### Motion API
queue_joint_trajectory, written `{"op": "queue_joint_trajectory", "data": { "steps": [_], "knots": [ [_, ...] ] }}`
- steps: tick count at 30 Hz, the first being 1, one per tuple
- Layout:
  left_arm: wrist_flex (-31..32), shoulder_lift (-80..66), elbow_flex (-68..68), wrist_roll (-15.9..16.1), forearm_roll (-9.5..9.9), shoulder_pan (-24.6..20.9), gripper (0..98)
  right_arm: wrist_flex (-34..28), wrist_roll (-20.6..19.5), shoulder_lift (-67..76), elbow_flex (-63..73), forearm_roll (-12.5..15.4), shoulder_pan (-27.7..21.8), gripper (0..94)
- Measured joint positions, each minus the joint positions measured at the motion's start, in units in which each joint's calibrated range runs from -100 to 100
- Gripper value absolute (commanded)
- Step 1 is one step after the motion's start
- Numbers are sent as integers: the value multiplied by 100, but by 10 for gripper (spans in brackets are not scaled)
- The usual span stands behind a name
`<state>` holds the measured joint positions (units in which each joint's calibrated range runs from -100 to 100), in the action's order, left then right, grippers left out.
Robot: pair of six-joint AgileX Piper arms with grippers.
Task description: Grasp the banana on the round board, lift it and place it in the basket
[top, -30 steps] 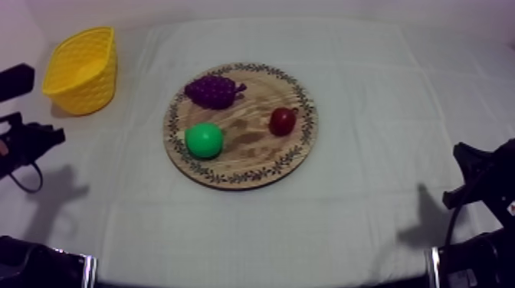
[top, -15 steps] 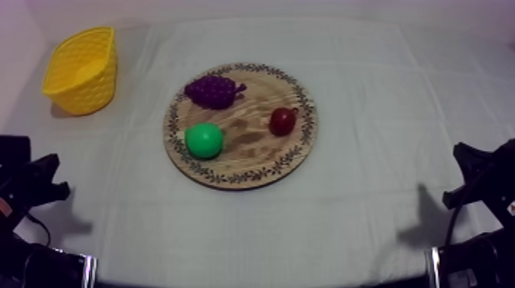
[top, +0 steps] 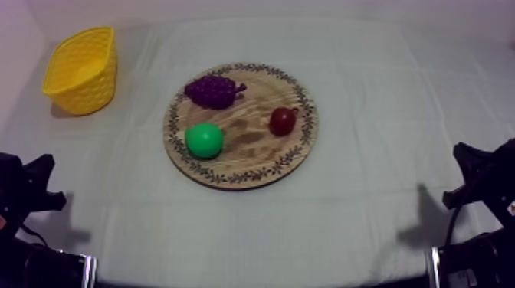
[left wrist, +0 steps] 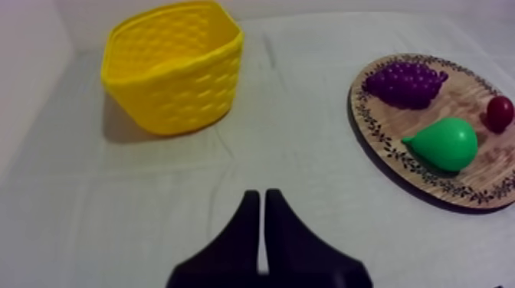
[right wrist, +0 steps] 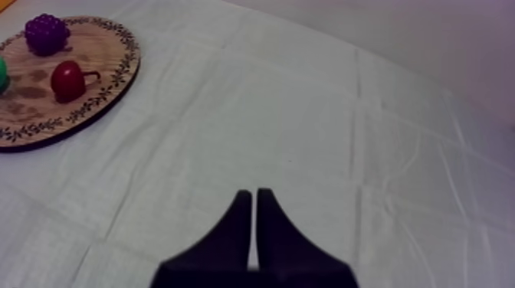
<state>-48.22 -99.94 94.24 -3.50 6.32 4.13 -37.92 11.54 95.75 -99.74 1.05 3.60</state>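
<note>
From above, the round wooden board [top: 300, 149] lies in the middle of the tabletop [top: 368, 230]. It carries a bunch of grapes [top: 213, 90], a green pear [top: 204, 140] and a small red fruit [top: 282, 121], and none of the three is a banana. The yellow basket [top: 80, 73] stands well apart from the board at the far left. Its wall hides part of the inside, so I cannot tell whether the banana lies in there, and I can say nothing of its colour or shape.

Over the left wrist, the left gripper [left wrist: 263, 198] hangs above bare cloth with its fingers pressed together on nothing. The basket [left wrist: 172, 69] is ahead of it and the board's rim [left wrist: 383, 145] is off to one side.

Over the right wrist, the right gripper [right wrist: 254, 195] also has its fingers together and holds nothing. It is well clear of the board [right wrist: 100, 84].

My judgement is that there is nothing left on the board to pick. The sound course is to keep both arms back from the other fruit and to look down into the basket before counting the banana as placed.
</note>
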Motion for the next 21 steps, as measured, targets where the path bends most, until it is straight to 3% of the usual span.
{"op": "queue_joint_trajectory", "data": {
  "steps": [4,10,17,21],
  "knots": [
    [116,0,81,-170,-55,-13,0,0,0,0,0,0,0,4],
    [341,-10,171,-148,-183,-22,0,0,-4,0,0,0,5,4],
    [394,-6,178,-652,-209,-26,0,0,-4,0,0,0,5,4],
    [394,-6,178,-785,-215,-26,0,0,-4,0,0,0,5,4]
  ]
}}
